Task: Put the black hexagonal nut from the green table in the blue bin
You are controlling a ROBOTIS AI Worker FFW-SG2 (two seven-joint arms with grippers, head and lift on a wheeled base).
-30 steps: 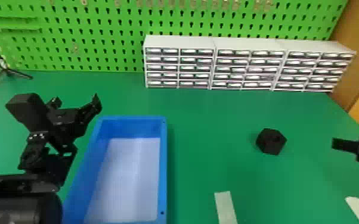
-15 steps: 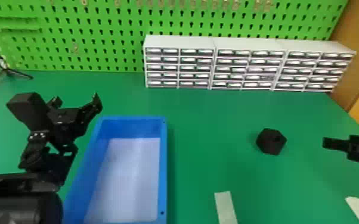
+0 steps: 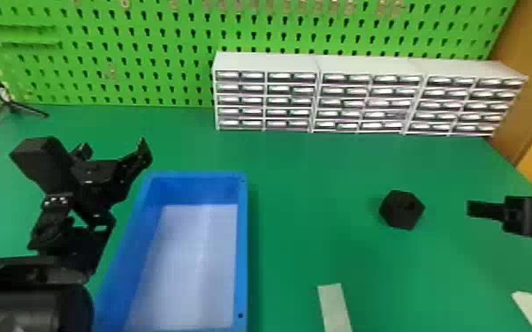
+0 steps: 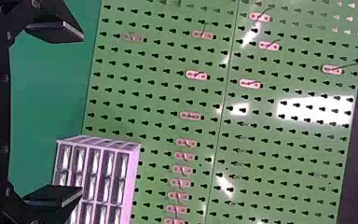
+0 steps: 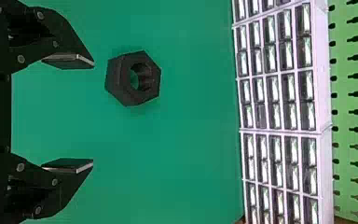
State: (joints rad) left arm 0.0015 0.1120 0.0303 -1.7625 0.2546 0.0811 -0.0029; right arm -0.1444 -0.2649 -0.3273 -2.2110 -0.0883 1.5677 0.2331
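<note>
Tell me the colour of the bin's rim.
The bin's rim is blue; it shows best in the head view.

Green table [image 3: 313, 176]: black nut [image 3: 402, 209], blue bin [image 3: 242, 247], drawers [image 3: 366, 102].

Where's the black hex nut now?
In the head view, the nut sits on the right side of the green table, between the blue bin and the right gripper.

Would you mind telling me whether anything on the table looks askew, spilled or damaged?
Nothing stands out: the black nut looks whole on the green table, the blue bin sits upright, and the drawer units stand in a row.
</note>
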